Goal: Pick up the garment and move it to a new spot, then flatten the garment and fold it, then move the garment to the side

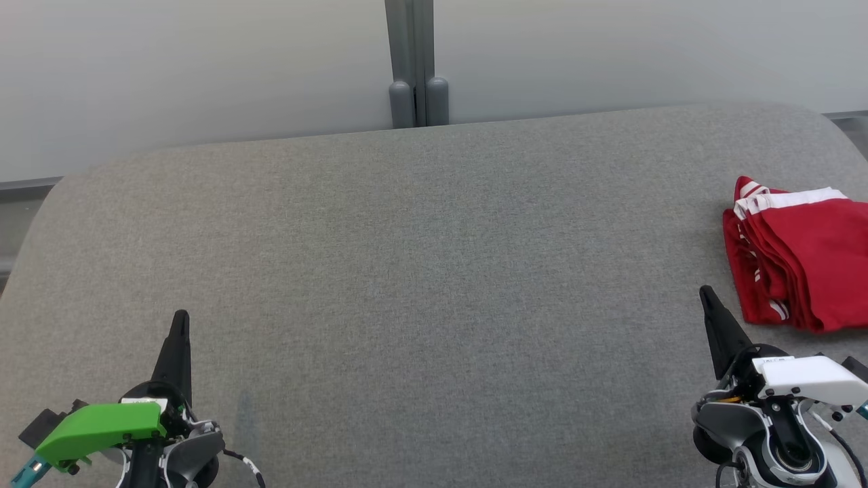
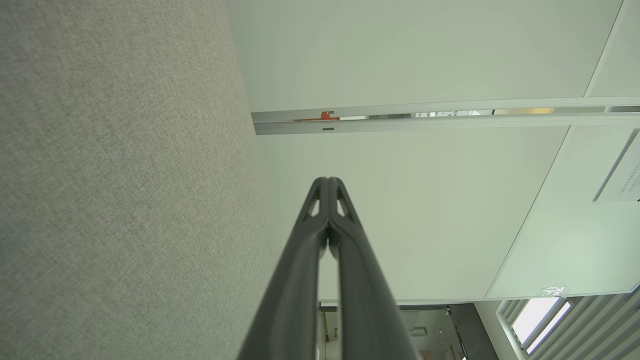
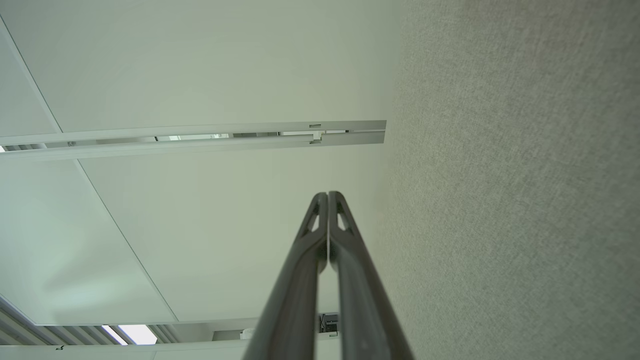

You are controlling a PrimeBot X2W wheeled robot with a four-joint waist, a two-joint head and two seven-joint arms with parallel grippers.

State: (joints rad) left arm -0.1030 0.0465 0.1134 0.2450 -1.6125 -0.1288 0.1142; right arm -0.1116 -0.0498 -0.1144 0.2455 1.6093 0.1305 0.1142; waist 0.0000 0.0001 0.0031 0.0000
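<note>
The garment [image 1: 810, 261] is red with white stripes and a white band. It lies folded in a compact stack at the right edge of the grey table [image 1: 420, 271], partly cut off by the picture's edge. My right gripper [image 1: 707, 293] is shut and empty, its tip just left of the garment's near corner, not touching it. At the lower left my left gripper [image 1: 180, 317] is shut and empty too, far from the garment. In the left wrist view the left gripper [image 2: 327, 181] has its fingers pressed together. The right gripper [image 3: 328, 195] looks the same in the right wrist view.
A pale partition wall [image 1: 203, 61] with a grey post [image 1: 415, 64] stands behind the table's far edge. The table's corners are rounded. Its grey cloth [image 2: 120, 190] fills one side of each wrist view.
</note>
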